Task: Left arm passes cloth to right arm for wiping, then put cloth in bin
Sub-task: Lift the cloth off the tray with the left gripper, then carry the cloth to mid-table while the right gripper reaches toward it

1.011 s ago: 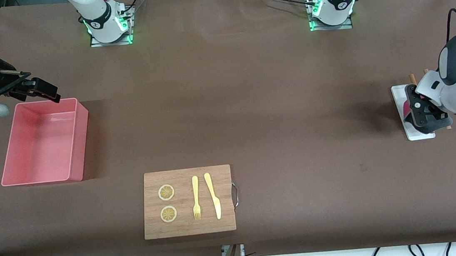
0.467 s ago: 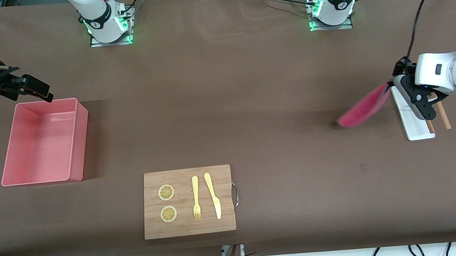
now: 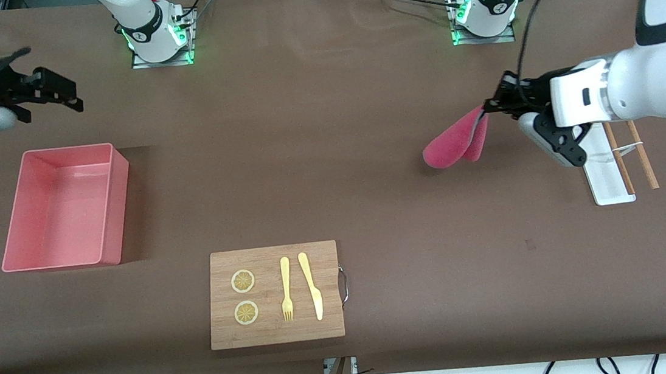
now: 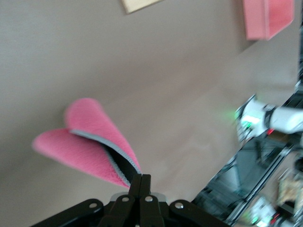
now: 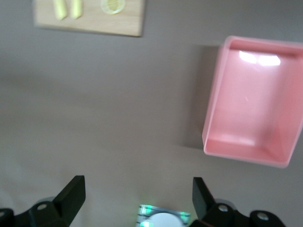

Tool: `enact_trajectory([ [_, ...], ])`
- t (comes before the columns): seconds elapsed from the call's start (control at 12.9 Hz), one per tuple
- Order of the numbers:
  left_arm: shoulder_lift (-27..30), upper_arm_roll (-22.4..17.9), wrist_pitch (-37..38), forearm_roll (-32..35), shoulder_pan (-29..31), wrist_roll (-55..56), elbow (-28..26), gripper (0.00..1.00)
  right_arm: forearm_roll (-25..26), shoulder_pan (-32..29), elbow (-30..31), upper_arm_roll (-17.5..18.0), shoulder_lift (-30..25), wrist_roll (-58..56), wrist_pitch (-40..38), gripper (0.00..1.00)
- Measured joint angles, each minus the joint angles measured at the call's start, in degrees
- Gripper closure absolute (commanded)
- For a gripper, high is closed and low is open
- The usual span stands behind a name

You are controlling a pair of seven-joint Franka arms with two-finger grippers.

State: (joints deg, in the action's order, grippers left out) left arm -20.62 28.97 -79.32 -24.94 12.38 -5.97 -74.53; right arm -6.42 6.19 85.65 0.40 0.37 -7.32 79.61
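Over the worktop toward the left arm's end, my left gripper (image 3: 491,106) hangs in the air with its fingers (image 4: 140,182) pinched tight on one corner of the cloth (image 3: 457,144), which droops folded, pink outside and grey within. Over the corner at the right arm's end, by the edge where the bases stand, my right gripper (image 3: 49,95) hovers with its fingers (image 5: 71,195) spread wide and holding nothing. I judge the handover is the step in hand: next I must bring both grippers together over the middle and close the right one on a free flap. The bin (image 3: 118,204) sits empty beneath that right-arm corner. A cutting board (image 3: 277,333) with fork, knife and two lemon slices lies at the camera-side edge. Brown covering spans the worktop (image 3: 329,150); cables trail along both long edges.
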Motion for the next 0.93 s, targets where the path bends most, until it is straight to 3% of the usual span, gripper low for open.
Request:
enact_trajectory([
  [0.23,-0.1,1.2,-9.3,-6.8,-5.5,10.9,0.1,1.00,-8.9,0.0,0.0,0.0,0.2,-21.5,-0.6,0.00],
  [0.62,-0.2,1.6,-31.3,-18.8,-13.1,23.8,0.2,1.00,-25.8,1.4,0.4,1.1,4.7,-34.0,-0.1,0.00],
  [0.93,-0.2,1.7,-44.3,-34.6,-18.0,25.8,0.3,1.00,-33.9,3.4,0.8,2.7,10.2,-45.8,7.7,0.00],
])
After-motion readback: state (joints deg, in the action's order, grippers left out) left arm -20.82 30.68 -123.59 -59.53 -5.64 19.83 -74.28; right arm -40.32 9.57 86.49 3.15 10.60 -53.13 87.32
